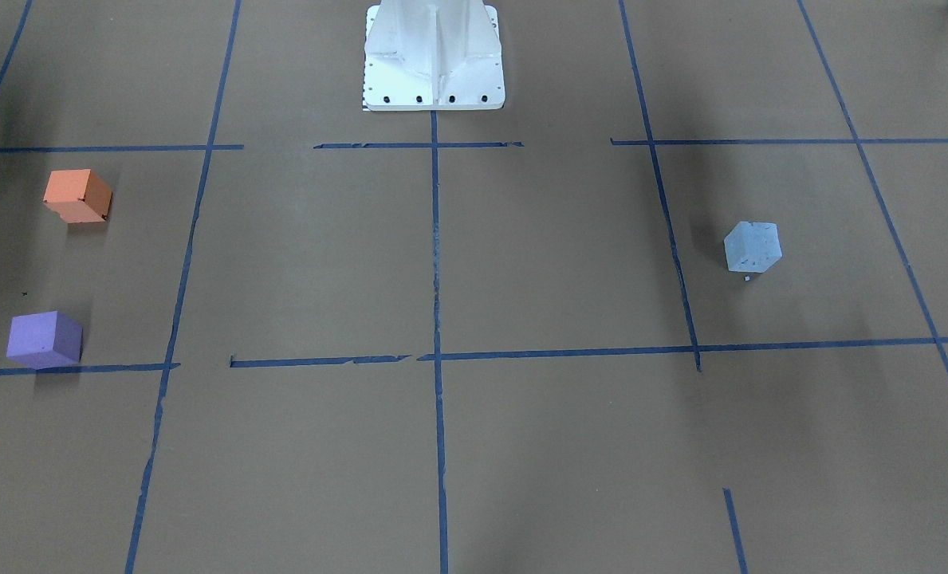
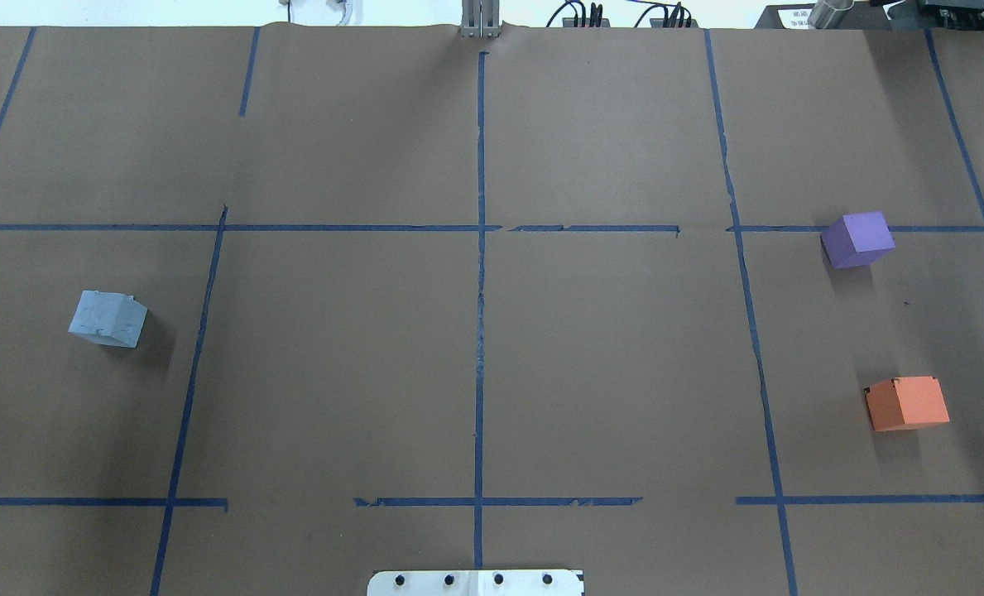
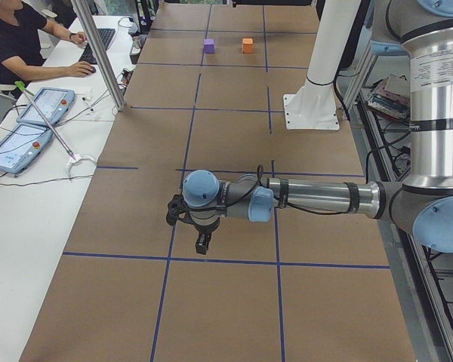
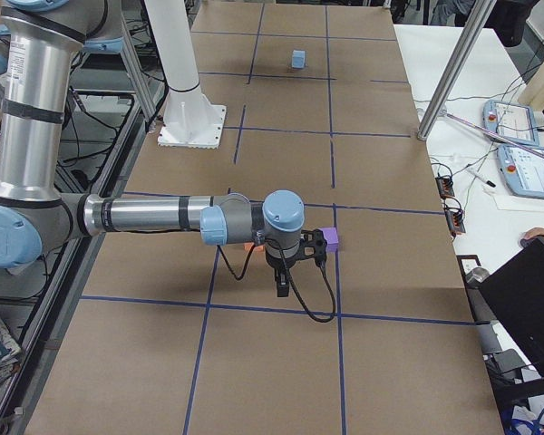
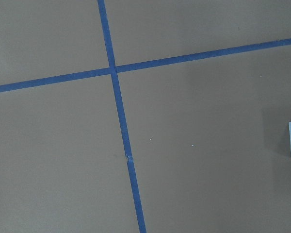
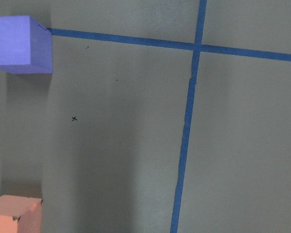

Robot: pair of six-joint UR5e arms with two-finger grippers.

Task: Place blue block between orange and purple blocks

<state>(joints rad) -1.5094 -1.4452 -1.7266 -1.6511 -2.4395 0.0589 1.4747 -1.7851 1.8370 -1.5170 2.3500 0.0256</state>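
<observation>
Blue block [image 2: 108, 319] sits on the robot's left side of the tabletop [image 2: 607, 372], well apart from the other 2. Orange block [image 2: 906, 403] and purple block [image 2: 856, 239] are on the right side with a gap between them; a small x mark [image 6: 74, 118] lies in that gap. Purple sits on a blue tape line [image 2: 938, 228]. Left pincer [image 3: 202, 243] hangs over the tabletop, spread open. Right pincer [image 4: 282, 285] hangs near purple, side view only: can't tell if spread or pressed together.
</observation>
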